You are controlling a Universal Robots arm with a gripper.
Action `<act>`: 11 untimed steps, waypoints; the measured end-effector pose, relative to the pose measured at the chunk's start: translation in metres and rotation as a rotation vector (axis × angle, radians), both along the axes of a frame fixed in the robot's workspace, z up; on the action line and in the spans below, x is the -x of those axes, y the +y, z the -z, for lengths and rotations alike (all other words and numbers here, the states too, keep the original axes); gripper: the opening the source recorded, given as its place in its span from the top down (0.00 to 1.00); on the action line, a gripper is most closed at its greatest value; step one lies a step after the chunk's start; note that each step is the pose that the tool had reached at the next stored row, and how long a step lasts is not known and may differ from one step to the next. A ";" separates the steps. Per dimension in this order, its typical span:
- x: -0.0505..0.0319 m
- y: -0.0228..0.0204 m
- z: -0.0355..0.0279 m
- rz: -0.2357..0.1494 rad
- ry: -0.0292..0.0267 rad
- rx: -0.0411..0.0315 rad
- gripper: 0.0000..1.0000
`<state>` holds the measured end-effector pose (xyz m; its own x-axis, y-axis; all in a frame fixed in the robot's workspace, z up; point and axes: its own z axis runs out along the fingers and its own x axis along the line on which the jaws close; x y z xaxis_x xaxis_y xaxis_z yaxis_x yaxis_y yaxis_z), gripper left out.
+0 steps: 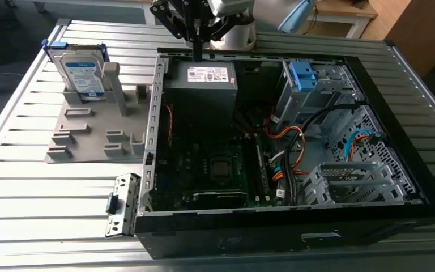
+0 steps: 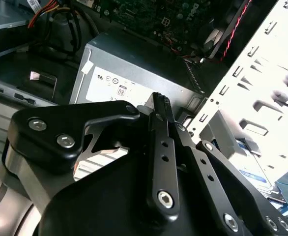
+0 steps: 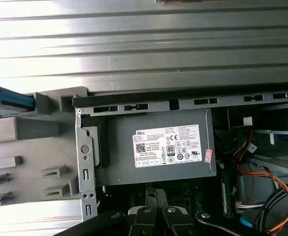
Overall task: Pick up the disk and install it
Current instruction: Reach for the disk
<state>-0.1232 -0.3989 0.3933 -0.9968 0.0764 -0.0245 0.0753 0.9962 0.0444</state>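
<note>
The grey holder [image 1: 81,136] hid the bottom of the disk [image 1: 81,71]. The first wrist view cut off most of it.

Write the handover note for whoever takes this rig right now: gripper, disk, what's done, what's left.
Gripper: shut and holding nothing, above the grey metal box with a white sticker in the open black computer case.
Disk: the silver hard drive with white-and-blue label and blue rail frame stands upright in the grey plastic holder on the slatted metal table, at the exterior view's left of the case.
Done: nothing; the drive is untouched.
Left: pick-up and install.
</note>
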 end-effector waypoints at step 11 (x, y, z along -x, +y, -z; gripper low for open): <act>0.0117 0.0000 0.0000 0.000 -0.0002 0.0000 0.89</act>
<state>-0.1350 -0.3989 0.3933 -0.9968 0.0763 -0.0246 0.0751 0.9962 0.0444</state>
